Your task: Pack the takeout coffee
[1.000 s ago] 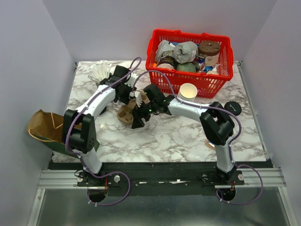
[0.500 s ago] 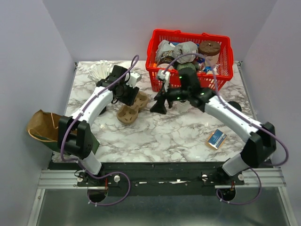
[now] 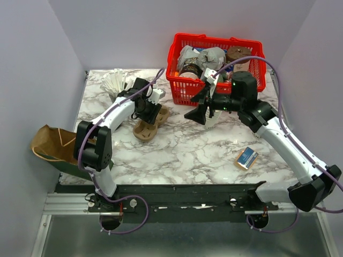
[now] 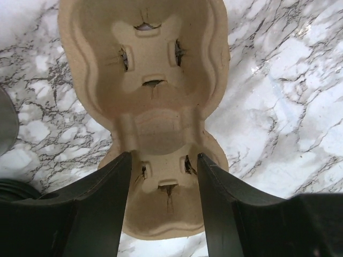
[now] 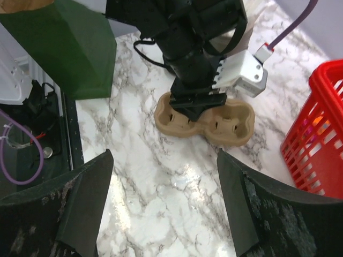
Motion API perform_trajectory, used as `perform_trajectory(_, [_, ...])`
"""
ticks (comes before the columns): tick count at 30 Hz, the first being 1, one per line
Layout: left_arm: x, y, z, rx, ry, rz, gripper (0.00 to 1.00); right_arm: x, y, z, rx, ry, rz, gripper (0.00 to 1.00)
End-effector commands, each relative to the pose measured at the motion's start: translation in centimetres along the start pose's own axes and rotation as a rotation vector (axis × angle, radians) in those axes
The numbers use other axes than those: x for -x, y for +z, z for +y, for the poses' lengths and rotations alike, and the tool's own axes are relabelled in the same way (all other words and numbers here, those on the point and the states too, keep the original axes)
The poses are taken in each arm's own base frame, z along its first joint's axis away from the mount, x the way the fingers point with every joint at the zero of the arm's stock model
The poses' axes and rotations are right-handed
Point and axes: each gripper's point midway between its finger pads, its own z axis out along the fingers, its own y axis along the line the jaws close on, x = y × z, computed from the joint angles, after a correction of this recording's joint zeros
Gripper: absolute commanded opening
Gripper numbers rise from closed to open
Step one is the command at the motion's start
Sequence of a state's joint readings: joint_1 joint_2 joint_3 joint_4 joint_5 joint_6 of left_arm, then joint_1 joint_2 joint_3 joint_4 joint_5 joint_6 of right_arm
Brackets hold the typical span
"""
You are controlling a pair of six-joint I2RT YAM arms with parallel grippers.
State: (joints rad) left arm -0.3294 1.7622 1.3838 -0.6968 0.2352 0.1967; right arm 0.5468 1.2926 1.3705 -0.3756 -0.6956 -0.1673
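The two-cup carrier (image 4: 155, 69), soft moulded pulp with a pinched waist, lies at 9 o'clock of the marble tabletop (image 3: 187, 150). The left end effector (image 4: 164, 156) hovers above the carrier, jaws apart. A hard squeeze could crumple the fibre, or the carrier could skid on the slick stone. The right end effector (image 5: 164, 160) hangs wide and empty near the red plastic basket (image 3: 185, 91) at 1 o'clock.

Marble table (image 3: 193, 155) bears a cup carrier (image 3: 147, 127), red basket (image 3: 185, 91) and small box (image 3: 246, 158).
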Motion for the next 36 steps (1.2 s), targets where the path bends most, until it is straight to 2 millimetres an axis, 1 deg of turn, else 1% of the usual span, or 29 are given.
perform_trajectory(1, [1.2, 0.3, 1.1, 0.046, 0.030, -0.017, 0.60, -2.1, 0.2, -0.8, -0.032, 0.074, 0.040, 0.88])
perform_trajectory(5, [1.9, 0.5, 1.5, 0.058, 0.047, -0.027, 0.60, -2.2, 0.3, -1.0, -0.035, 0.081, 0.039, 0.88])
perform_trajectory(8, [2.1, 0.8, 1.4, 0.043, 0.048, -0.030, 0.60, -2.4, 0.4, -1.2, -0.039, 0.092, 0.044, 0.88])
perform_trajectory(11, [2.4, 1.1, 1.2, 0.028, 0.048, -0.030, 0.59, -2.8, 0.5, -1.3, -0.040, 0.102, 0.047, 0.88])
perform_trajectory(17, [2.6, 1.5, 1.4, 0.030, 0.053, -0.020, 0.56, -3.1, 0.5, -1.6, -0.049, 0.111, 0.048, 0.88])
perform_trajectory(26, [1.9, 2.3, 1.4, 0.017, 0.049, 0.010, 0.55, -3.7, 0.6, -1.9, -0.056, 0.132, 0.054, 0.89])
perform_trajectory(30, [1.7, 2.2, 1.1, 0.005, 0.041, 0.015, 0.55, -3.8, 0.7, -2.1, -0.057, 0.140, 0.055, 0.89])
perform_trajectory(36, [2.6, 1.1, 0.3, -0.020, 0.045, -0.045, 0.55, -4.0, 0.9, -2.2, -0.054, 0.150, 0.056, 0.89])
